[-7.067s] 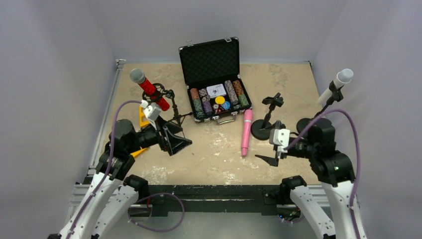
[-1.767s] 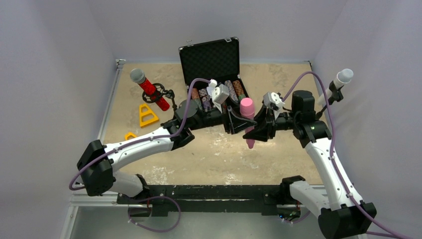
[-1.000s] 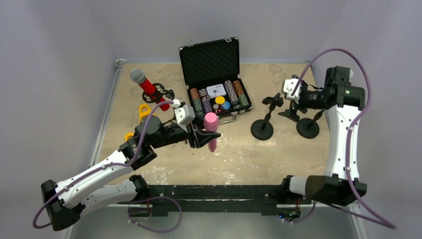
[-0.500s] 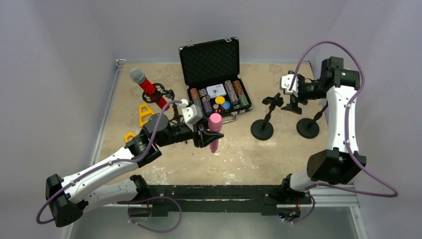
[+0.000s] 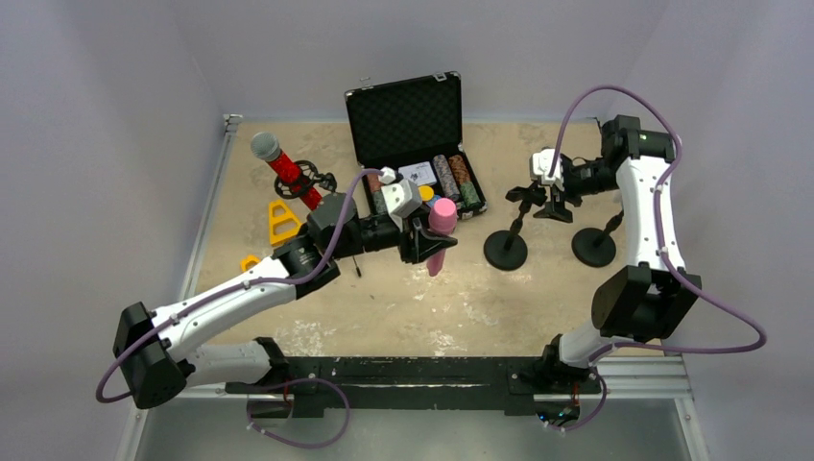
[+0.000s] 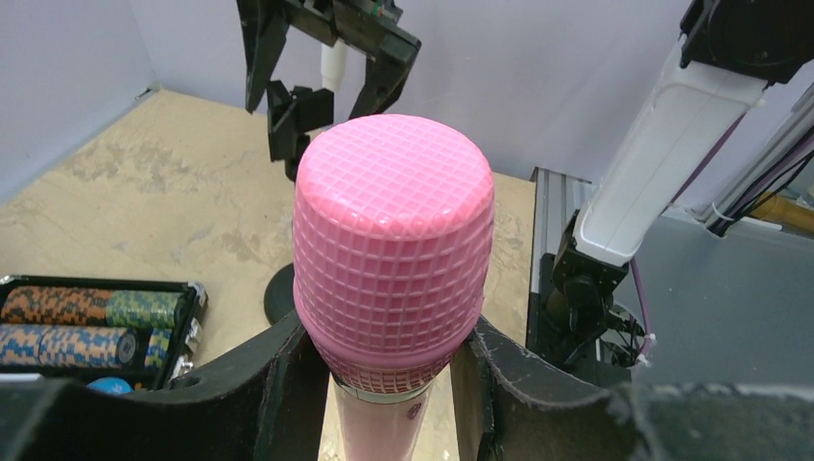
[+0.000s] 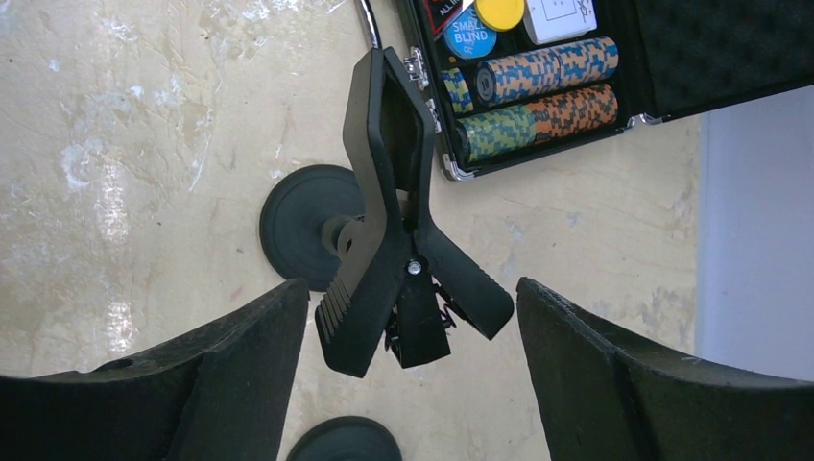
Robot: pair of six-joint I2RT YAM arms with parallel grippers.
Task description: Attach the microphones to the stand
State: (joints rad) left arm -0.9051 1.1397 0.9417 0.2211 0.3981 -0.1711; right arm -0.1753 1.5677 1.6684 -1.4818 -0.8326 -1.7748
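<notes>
Left gripper (image 6: 384, 370) pinches the pink microphone (image 6: 394, 221), right gripper (image 7: 413, 305) is spread around the stand clip (image 7: 382, 182). An off-centre squeeze could slip off its handles.

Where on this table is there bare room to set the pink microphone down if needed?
Widest bare patch: the near table, bordered by the left arm, the stand base and the front edge. A smaller one at the back, between the chip case and the right tool. Crowded: around the red microphone and yellow triangle.
</notes>
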